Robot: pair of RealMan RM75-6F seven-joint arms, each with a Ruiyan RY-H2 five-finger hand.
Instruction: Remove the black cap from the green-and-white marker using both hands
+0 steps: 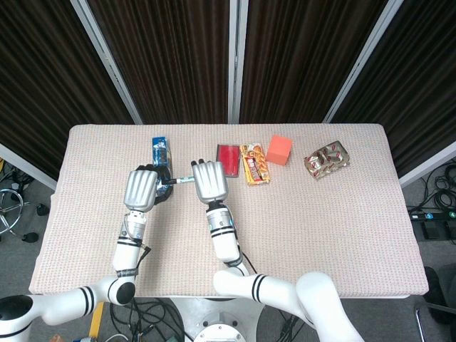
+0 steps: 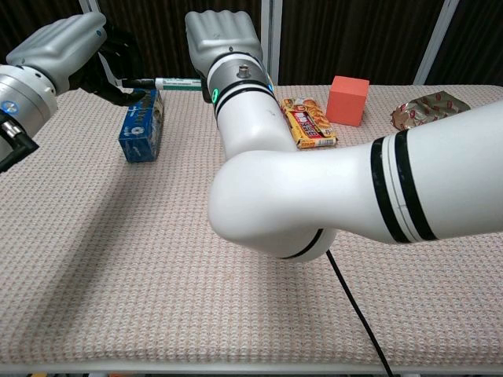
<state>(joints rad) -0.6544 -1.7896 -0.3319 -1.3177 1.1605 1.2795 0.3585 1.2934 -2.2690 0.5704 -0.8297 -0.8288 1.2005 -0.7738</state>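
The green-and-white marker [image 2: 179, 82] hangs level above the table between my two hands, also seen from above as marker [image 1: 181, 180]. My right hand [image 2: 222, 35] grips its green-and-white body from the right end; the fingers are hidden behind the hand's back. My left hand [image 2: 69, 49] closes its fingers around the black cap [image 2: 135, 81] at the marker's left end. Cap and body look joined. From above, the left hand [image 1: 142, 189] and right hand [image 1: 210, 181] sit side by side, a short gap apart.
A blue box [image 2: 141, 122] lies on the beige tablecloth [image 1: 320, 235] just below the marker. Further right along the back lie a red packet [image 1: 228, 157], a snack bar packet [image 1: 255, 164], an orange cube [image 1: 278, 149] and a shiny wrapped packet [image 1: 327, 158].
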